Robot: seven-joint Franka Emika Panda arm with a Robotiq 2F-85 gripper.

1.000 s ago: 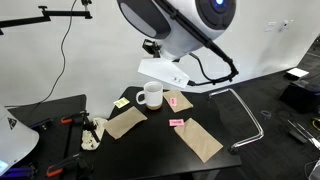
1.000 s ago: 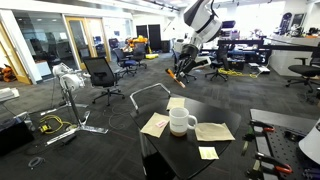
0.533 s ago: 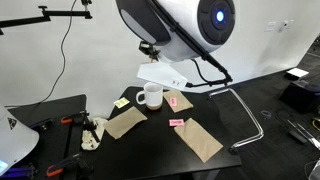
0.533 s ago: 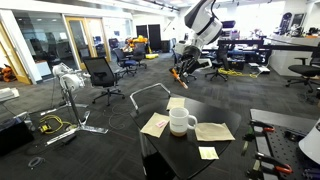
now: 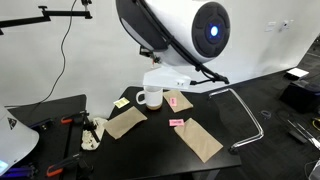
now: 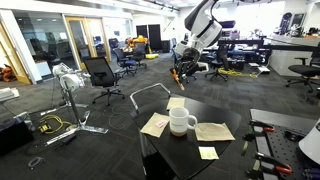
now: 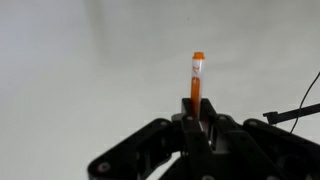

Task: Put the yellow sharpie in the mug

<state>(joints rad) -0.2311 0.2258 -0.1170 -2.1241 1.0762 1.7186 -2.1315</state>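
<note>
Wrist view: the gripper (image 7: pixel 197 112) has its fingers closed on the yellow sharpie (image 7: pixel 197 78). The pen is clamped near its lower end, and the rest stands up out of the jaws against a plain pale background. The mug does not show here, so this view gives no clue to how near the pen is to its goal.

In an exterior view, the arm (image 5: pixel 185 30) fills the upper part of the picture and hides the gripper and pen. Its lower end hangs just over the mug (image 5: pixel 151 98), which stands upright on the dark table (image 5: pixel 215 112). Around it lie brown paper sheets (image 5: pixel 200 140), pink notes (image 5: pixel 178 101) and a yellow note (image 5: pixel 120 103).

In an exterior view from the opposite side, the gripper (image 6: pixel 182 68) is raised well above the table (image 6: pixel 160 160), roughly in line with the mug (image 6: pixel 181 121). How far it sits in front of or behind the mug cannot be told. The pen is small but can be made out in the fingers.

By these pictures the pick-up is done and the pen is lifted clear. What seems to be left is lining it up over the mug's mouth, lowering it and letting go.
</note>
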